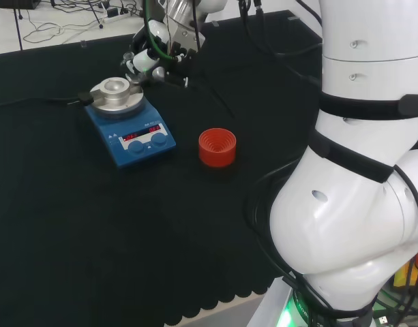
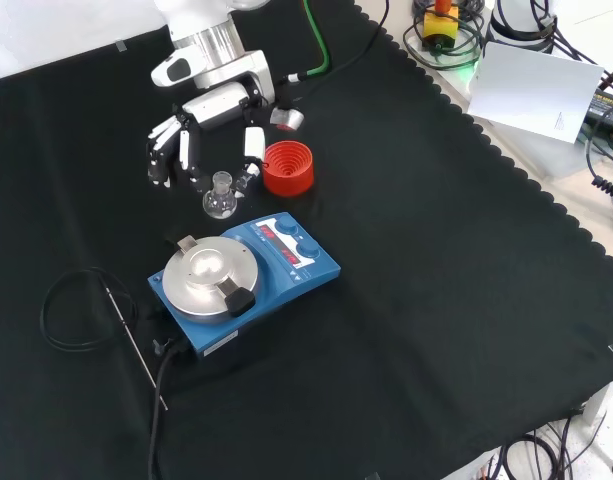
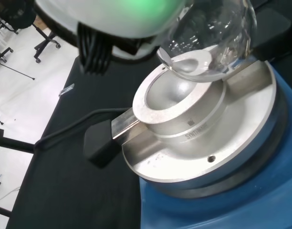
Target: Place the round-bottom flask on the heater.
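Clear glass round-bottom flask, pinched by its neck in the black-and-white hand, hangs upright just beside and above the blue heater's round silver well, not yet over its centre.

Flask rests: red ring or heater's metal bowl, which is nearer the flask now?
The heater's metal bowl: the round-bottom flask hangs just above its rim; the red ribbed ring stands aside.

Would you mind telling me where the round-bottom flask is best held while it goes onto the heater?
By its neck, from above: the round-bottom flask stands upright, and that keeps the hand clear of the bulb, which must seat in the heater's metal bowl.
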Controlling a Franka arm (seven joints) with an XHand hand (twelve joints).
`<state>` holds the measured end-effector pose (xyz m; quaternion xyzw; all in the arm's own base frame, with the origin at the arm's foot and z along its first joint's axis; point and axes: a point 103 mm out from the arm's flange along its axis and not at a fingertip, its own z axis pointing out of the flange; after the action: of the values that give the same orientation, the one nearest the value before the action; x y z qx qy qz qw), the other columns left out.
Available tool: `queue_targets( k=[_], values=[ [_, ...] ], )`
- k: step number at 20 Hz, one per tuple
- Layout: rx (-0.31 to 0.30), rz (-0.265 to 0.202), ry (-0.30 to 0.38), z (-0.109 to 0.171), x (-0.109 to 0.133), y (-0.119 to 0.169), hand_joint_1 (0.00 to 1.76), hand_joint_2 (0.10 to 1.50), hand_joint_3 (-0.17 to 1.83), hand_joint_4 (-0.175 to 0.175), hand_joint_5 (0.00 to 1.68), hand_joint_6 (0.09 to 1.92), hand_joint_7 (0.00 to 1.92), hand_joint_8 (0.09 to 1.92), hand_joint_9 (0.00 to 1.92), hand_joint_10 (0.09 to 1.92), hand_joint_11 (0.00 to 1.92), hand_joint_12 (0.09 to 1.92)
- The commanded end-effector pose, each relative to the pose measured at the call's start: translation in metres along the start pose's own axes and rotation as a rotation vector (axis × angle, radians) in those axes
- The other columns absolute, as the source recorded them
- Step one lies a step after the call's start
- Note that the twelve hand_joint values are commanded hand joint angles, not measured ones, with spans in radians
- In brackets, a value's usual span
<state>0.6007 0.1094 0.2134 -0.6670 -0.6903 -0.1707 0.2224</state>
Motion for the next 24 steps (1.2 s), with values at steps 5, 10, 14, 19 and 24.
queue_targets(
  k=[5,10,14,19,24],
  values=[
    [0.02,-0.012,0.026,0.013,0.012,0.013,1.13,0.59,0.86,0.097,1.21,0.89,0.35,0.66,0.58,0.62,0.13,1.4],
    [0.031,-0.028,0.03,0.02,0.02,0.021,1.13,0.59,0.86,0.097,1.21,0.89,0.35,0.66,0.58,0.62,0.13,1.4],
    [0.037,-0.036,0.029,0.026,0.024,0.029,1.13,0.58,0.86,0.096,1.21,0.89,0.35,0.66,0.58,0.62,0.12,1.4],
    [0.042,-0.037,0.03,0.028,0.025,0.033,1.13,0.58,0.86,0.095,1.21,0.89,0.35,0.66,0.58,0.62,0.12,1.4],
    [0.054,-0.04,0.031,0.035,0.025,0.044,1.13,0.58,0.86,0.095,1.21,0.89,0.35,0.66,0.58,0.62,0.12,1.4]
  ],
)
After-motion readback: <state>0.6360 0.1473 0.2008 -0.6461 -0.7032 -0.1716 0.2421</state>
